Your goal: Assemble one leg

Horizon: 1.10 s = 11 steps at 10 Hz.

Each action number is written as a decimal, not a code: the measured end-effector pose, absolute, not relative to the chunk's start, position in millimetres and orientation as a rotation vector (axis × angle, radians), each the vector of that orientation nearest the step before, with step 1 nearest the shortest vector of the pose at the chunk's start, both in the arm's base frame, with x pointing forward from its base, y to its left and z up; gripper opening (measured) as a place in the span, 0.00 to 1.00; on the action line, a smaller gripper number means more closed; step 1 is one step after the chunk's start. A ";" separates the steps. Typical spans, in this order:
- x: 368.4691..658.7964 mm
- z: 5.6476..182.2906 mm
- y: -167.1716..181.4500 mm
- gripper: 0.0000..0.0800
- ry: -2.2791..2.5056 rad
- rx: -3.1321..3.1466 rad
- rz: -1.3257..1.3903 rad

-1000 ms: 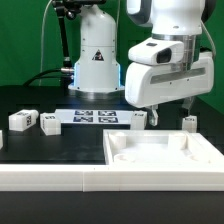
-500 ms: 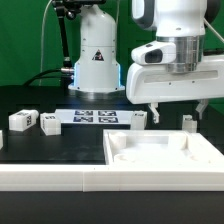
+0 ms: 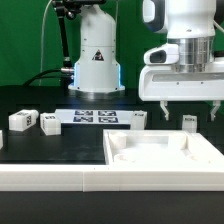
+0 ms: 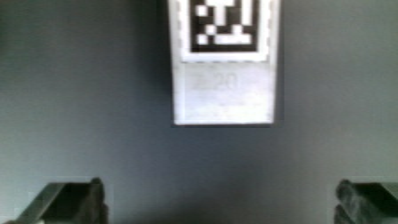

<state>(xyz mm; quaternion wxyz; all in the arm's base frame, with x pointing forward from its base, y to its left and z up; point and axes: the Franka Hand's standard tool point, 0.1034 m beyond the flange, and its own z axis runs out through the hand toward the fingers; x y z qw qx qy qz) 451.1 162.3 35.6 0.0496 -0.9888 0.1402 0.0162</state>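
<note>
A leg (image 3: 188,122), a small white post with a marker tag, lies on the black table at the exterior view's right, behind the large white tray-like piece (image 3: 160,152). My gripper (image 3: 191,108) hangs open just above it, one finger on each side. In the wrist view the leg (image 4: 226,85) lies ahead of the open gripper (image 4: 222,205), its tag at the far end. The dark fingertips (image 4: 71,203) stand wide apart with nothing between them.
Three more legs are on the table: two at the exterior view's left (image 3: 22,120) (image 3: 50,123) and one near the middle (image 3: 138,119). The marker board (image 3: 95,116) lies in front of the robot base (image 3: 97,60). A white ledge (image 3: 50,178) runs along the front.
The gripper has moved toward the exterior view's right and now hangs over the rightmost leg. It stays open. No part has moved.
</note>
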 end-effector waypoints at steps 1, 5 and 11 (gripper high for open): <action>450.9 35.6 163.6 0.81 0.422 -3.012 0.046; 448.6 40.1 160.3 0.81 0.336 -3.020 0.325; 447.5 32.2 159.6 0.81 0.320 -2.884 0.876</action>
